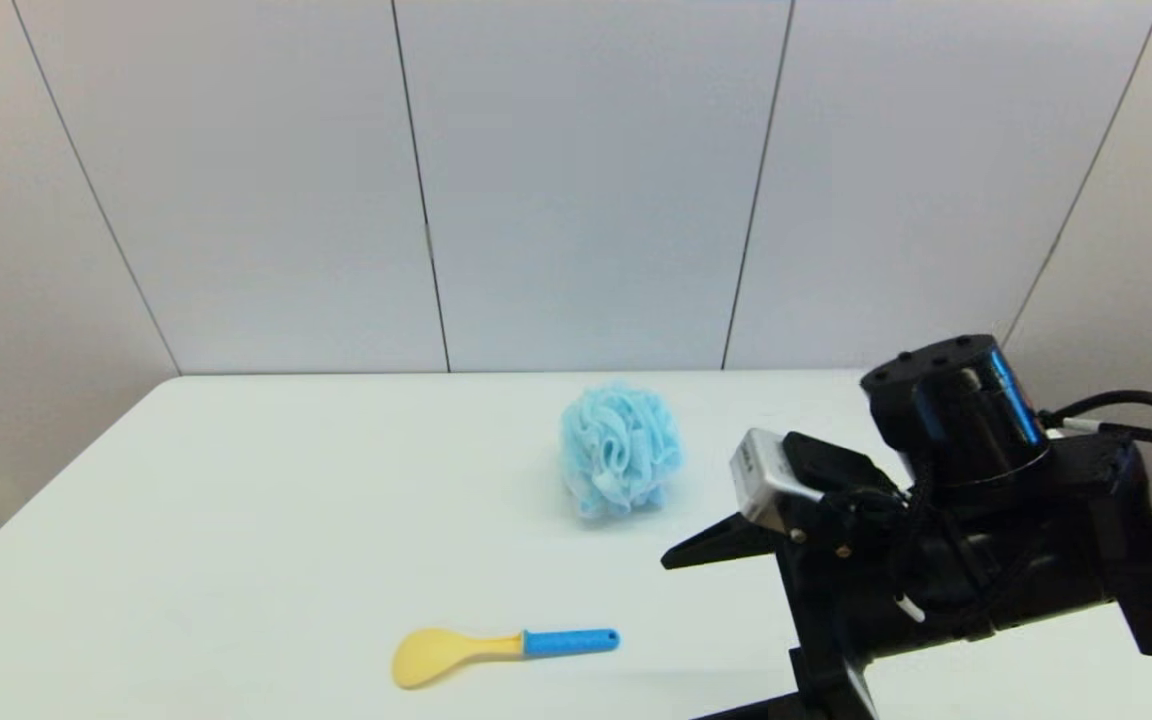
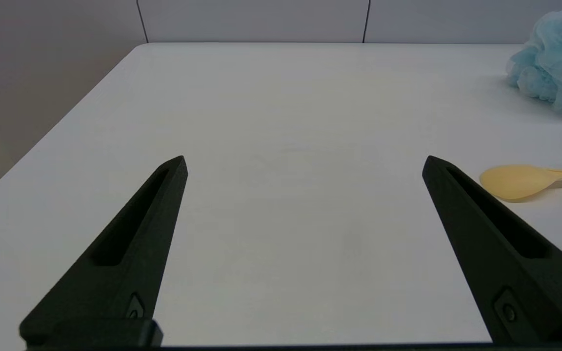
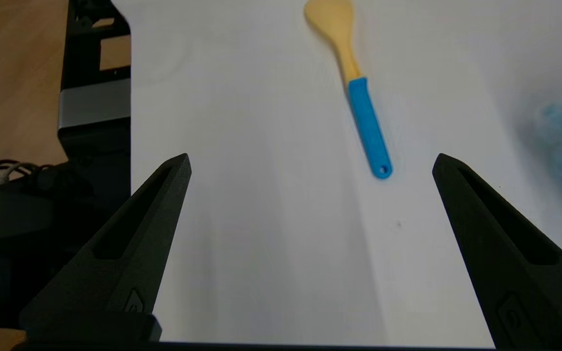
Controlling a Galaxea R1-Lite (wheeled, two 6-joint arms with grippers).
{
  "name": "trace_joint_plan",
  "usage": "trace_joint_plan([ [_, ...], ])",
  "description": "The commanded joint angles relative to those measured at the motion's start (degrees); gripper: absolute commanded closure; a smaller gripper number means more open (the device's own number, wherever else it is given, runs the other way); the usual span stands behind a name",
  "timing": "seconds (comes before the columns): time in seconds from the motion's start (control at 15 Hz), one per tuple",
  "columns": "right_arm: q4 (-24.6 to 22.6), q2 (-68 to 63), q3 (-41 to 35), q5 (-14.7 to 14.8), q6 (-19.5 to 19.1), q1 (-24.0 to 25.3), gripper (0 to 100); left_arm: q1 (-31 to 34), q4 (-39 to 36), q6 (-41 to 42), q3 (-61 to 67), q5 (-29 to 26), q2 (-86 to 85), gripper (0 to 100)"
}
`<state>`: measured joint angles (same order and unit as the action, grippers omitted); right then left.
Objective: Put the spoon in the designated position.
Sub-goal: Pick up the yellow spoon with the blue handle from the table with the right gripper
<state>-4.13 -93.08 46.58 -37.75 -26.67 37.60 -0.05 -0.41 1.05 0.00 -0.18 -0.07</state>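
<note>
The spoon (image 1: 506, 650), with a pale-yellow bowl and a blue handle, lies flat near the table's front edge, bowl toward the left. My right gripper (image 1: 686, 640) hovers just right of the handle's end, open and holding nothing. In the right wrist view the spoon (image 3: 359, 87) lies ahead of the right gripper (image 3: 311, 158), handle end nearest and slightly off to one side. My left gripper (image 2: 305, 161) is open over bare table, out of the head view, and its camera catches the spoon's bowl (image 2: 515, 180) beside one finger.
A fluffy light-blue bath puff (image 1: 621, 465) (image 2: 554, 68) sits behind the spoon, toward the middle of the white table (image 1: 286, 520). Grey wall panels close off the back. The robot's dark base (image 3: 95, 97) stands at the table's front edge.
</note>
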Motion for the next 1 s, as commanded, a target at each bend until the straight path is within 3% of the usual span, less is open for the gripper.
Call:
trace_joint_plan([
  [0.07, -0.3, -7.6, 3.1, 0.4, -0.2, 3.1, 0, 0.0, 0.0, 0.0, 0.0, 0.0, 0.1, 0],
  [0.33, -0.2, -14.1, 9.5, 0.7, 0.0, 4.9, 0, 0.0, 0.0, 0.0, 0.0, 0.0, 0.1, 0],
  [0.53, -2.2, -18.3, 11.7, 5.8, 0.6, 6.1, 0, 0.0, 0.0, 0.0, 0.0, 0.0, 0.1, 0],
  [1.0, -6.9, -24.4, 14.2, 10.1, 1.5, 8.7, 0, 0.0, 0.0, 0.0, 0.0, 0.0, 0.1, 0],
])
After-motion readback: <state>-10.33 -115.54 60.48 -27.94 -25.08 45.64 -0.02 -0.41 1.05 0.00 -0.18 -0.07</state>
